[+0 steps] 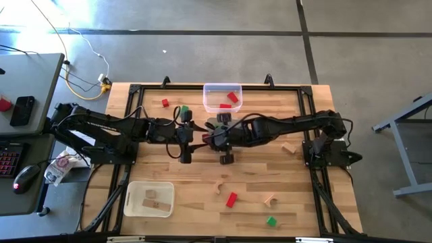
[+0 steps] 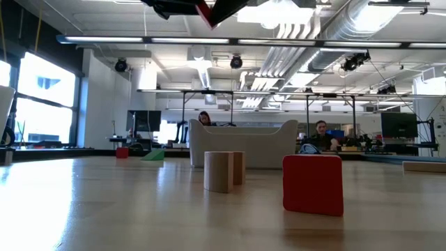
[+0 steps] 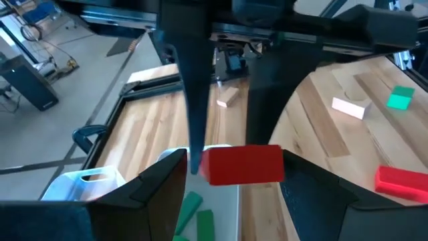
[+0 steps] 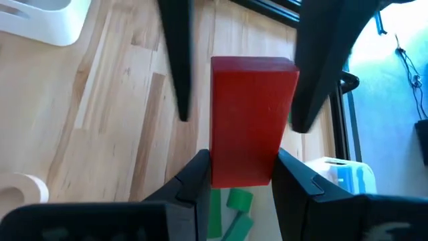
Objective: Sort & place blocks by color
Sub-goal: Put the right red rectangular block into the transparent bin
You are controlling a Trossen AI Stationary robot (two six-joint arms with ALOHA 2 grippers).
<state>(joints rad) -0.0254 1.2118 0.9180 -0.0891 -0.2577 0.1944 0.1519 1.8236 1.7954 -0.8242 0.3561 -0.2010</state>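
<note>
Near left on the surface (image 1: 202, 175), off by itself: white tray (image 1: 130, 200) with a couple of plain wood blocks (image 1: 152, 200) lying in it. Farther back, toward the far-left corner, a small red block (image 1: 165, 102), and just right of it one green block.

Reaching in from the left over the middle: left end effector (image 3: 234, 167), fingers spread wide on either side of the held red block (image 4: 254, 114), which hangs up in the air above the surface. Can't tell whether one finger grazes it, but definitely not clamped on.

Gripping that same block from the other side: right end effector (image 4: 241, 167), narrow, pinched tight on one end of it, with the rest of the block sticking out between the left arm's open fingers.

Straight back from that meeting point, against the far edge: clear tray (image 1: 206, 86) with red blocks (image 1: 233, 96) inside.

Nearer, right of centre, loose stuff spread out: one wood piece (image 1: 219, 185), a red bar (image 1: 231, 199), another wood piece (image 1: 270, 200), and a green cube (image 1: 271, 221) closest to the near edge.

Further right, beside the right arm, one more wood block (image 1: 290, 147) flat on the surface.
</note>
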